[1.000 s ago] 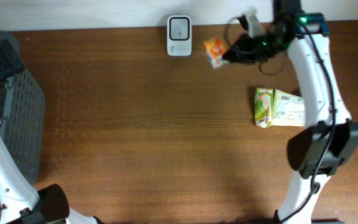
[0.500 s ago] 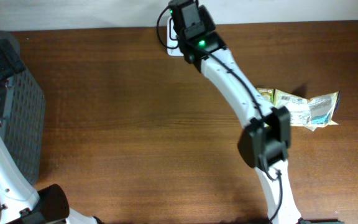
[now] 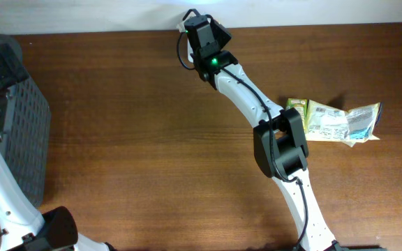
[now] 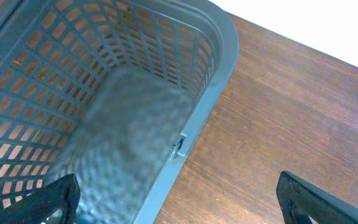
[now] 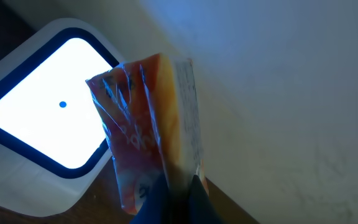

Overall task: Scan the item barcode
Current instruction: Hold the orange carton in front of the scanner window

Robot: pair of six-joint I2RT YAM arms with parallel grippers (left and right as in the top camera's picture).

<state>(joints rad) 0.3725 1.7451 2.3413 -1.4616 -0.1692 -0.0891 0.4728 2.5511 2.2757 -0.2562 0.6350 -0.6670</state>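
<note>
item: orange packet [image 5: 148, 137], pinched at one edge by right gripper [image 5: 174, 190], close before lit scanner [image 5: 42, 124] at frame left | handling: likely light, soft, slippery film; hold by sealed edge | left gripper [image 4: 178, 202]: wide, empty, above basket [image 4: 210, 74]

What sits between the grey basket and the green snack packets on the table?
Overhead view: only bare wooden table between the basket and the snack packets, except the right arm stretched across just beside the packets.
</note>
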